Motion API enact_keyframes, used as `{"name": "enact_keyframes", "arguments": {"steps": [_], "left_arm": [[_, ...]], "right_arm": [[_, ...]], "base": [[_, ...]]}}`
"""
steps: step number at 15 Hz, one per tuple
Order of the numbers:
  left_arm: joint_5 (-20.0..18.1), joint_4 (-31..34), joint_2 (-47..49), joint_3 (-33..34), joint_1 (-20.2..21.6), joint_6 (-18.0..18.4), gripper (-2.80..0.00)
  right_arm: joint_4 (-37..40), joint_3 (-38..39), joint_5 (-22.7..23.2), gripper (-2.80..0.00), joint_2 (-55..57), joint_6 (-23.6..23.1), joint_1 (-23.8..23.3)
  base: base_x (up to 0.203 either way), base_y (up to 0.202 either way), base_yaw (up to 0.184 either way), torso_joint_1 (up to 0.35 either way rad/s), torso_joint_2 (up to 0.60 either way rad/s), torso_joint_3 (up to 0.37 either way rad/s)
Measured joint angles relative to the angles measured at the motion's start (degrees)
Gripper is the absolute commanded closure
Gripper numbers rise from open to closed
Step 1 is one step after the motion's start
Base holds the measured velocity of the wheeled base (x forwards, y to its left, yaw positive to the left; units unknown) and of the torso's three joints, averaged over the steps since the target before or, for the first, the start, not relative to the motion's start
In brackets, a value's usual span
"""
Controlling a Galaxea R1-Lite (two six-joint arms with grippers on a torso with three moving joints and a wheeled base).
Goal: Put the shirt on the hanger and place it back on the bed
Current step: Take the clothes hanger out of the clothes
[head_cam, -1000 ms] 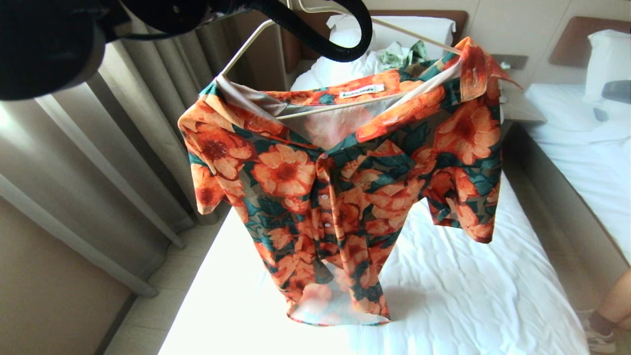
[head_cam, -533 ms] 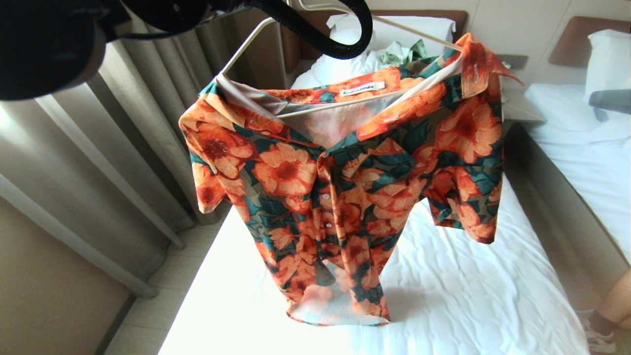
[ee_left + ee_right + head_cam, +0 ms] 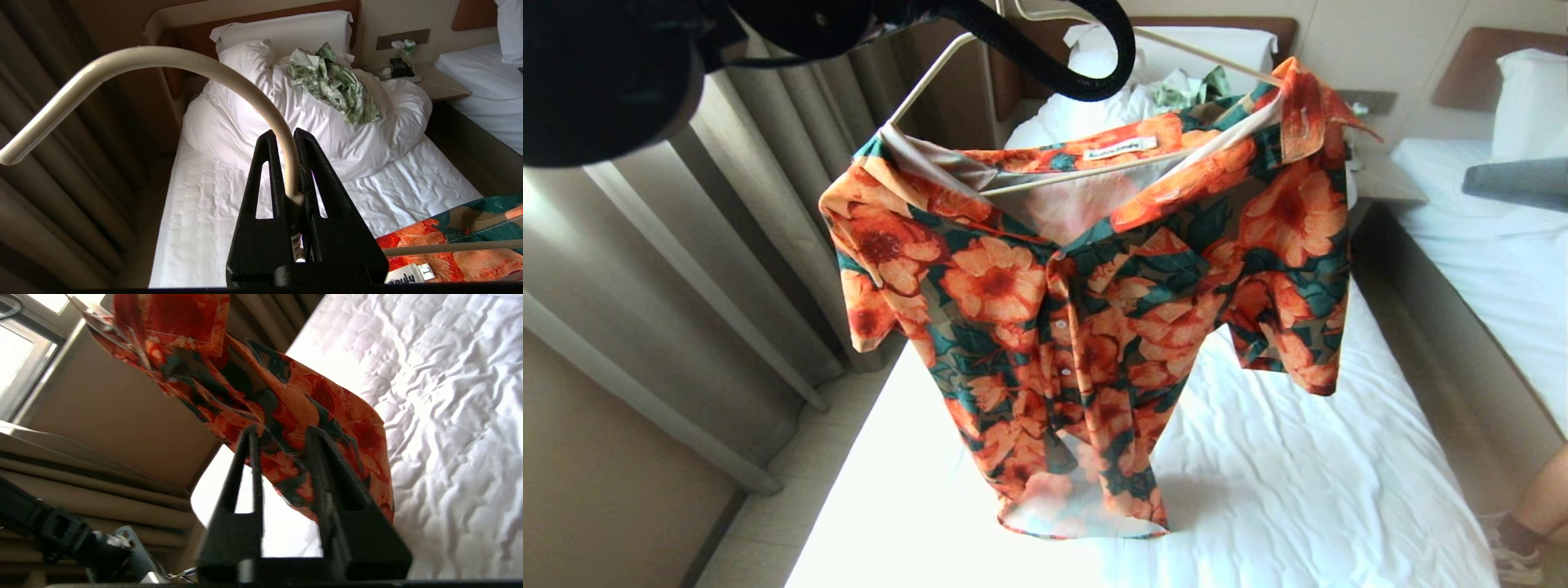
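Head view: shirt (image 3: pixel 1086 327) on hanger (image 3: pixel 947 61), hem down; left jaws pinch hook; right jaws spread.

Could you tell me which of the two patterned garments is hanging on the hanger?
The orange-flowered shirt, draped over the cream hanger above the bed; the green-and-white leaf-print cloth lies crumpled on the duvet.

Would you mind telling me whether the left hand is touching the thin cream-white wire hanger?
Touching. The left wrist view shows the left hand shut on the thin cream-white wire hanger, its black fingers pressed against both sides of the hook's stem.
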Motion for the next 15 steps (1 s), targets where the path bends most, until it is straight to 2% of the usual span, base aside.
{"name": "enact_keyframes", "arguments": {"steps": [2, 8, 13, 15], "left_arm": [[0.0, 0.0, 0.0, 0.0, 0.0, 0.0, 0.00], [-0.1, -0.1, -0.1, 0.0, 0.7, -0.2, 0.00], [-0.3, -0.2, -0.1, 0.0, 0.6, -0.2, 0.00], [-0.3, -0.2, 0.0, 0.0, 0.5, -0.2, 0.00]], "right_arm": [[0.0, 0.4, -4.8, -2.80, 1.0, -4.0, 3.4], [-0.5, -1.7, -10.4, -2.80, 5.2, -17.2, 10.6], [-0.6, -4.4, -11.2, -2.80, 8.7, -20.5, 17.1], [-1.9, -6.1, -13.1, -2.80, 10.9, -21.0, 19.0]], "base": [[0.000, 0.000, 0.000, 0.000, 0.00, 0.000], [0.000, 0.000, 0.000, 0.000, 0.00, 0.000], [0.000, 0.000, 0.000, 0.000, 0.00, 0.000], [0.000, 0.000, 0.000, 0.000, 0.00, 0.000]]}}
